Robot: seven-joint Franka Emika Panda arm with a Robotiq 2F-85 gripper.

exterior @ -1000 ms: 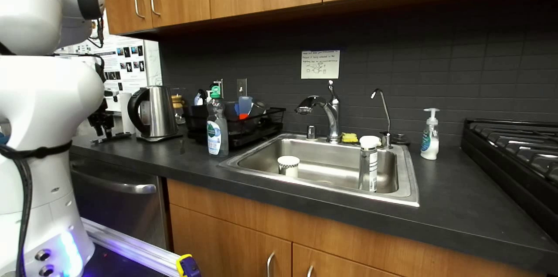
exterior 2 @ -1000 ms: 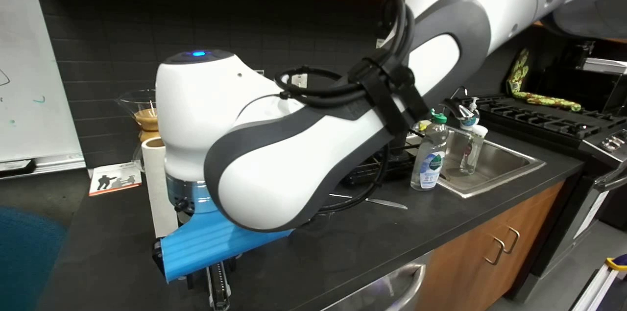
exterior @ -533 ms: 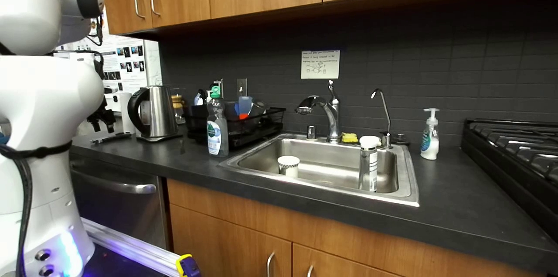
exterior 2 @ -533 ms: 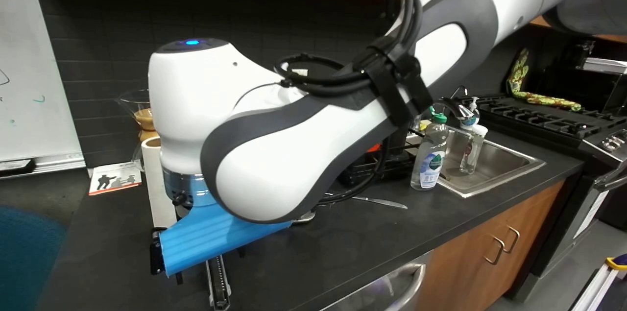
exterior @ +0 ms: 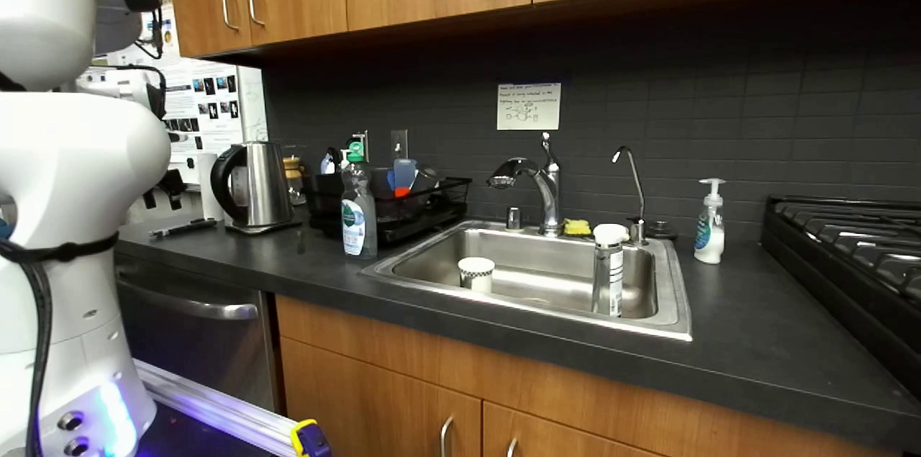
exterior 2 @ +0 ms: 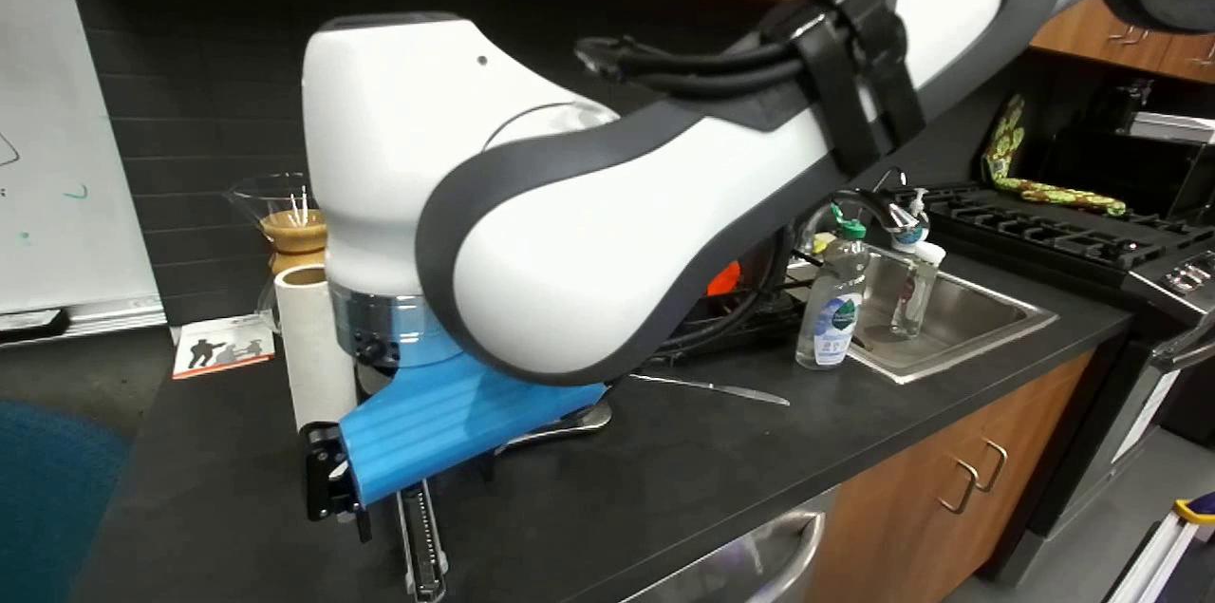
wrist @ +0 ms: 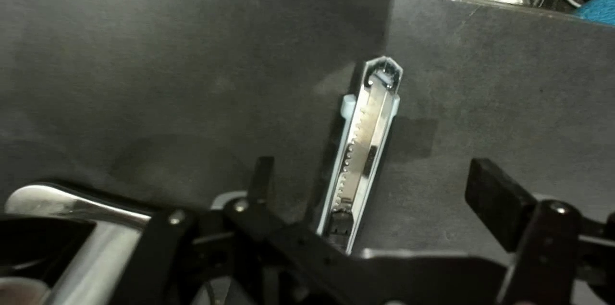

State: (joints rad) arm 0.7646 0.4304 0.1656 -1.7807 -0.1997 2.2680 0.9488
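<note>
The big white arm [exterior 2: 607, 261] comes down on a slant past the paper roll [exterior 2: 311, 351]. Its white end part bends and stands almost straight up just beside the roll, so the hand [wrist: 377, 187] points down at the bench [exterior 2: 218, 508]. A blue cover [exterior 2: 465, 423] sits low by the roll, and in an exterior view it hides much of the hand. Thick black cables [exterior 2: 731, 71] are strapped to the arm, up higher than the roll.

The cutter [wrist: 358, 146] lies flat on the bench near the roll, between the roll and the front edge of the bench. It is long and thin. It has a shiny silver middle, a row of little notches, pale blue sides and a black piece [wrist: 341, 222] low down in the wrist view. One end is shiny with its corners cut off, and it points away from the roll. The end nearer the roll goes out of sight under the hand.

The hand is spread wide, with its two black fingers [wrist: 499, 204] well apart. It has hold of nothing. It hangs over the bench near the roll, and in the wrist view the cutter shows in the gap, with a finger on each side. The fingers do not touch it.

A silver kettle [exterior: 268, 187] with a black handle stands near the roll. A glass jug [exterior 2: 289, 223] with a brown middle stands behind the roll, and a leaflet [exterior 2: 223, 344] lies just beside the roll
</note>
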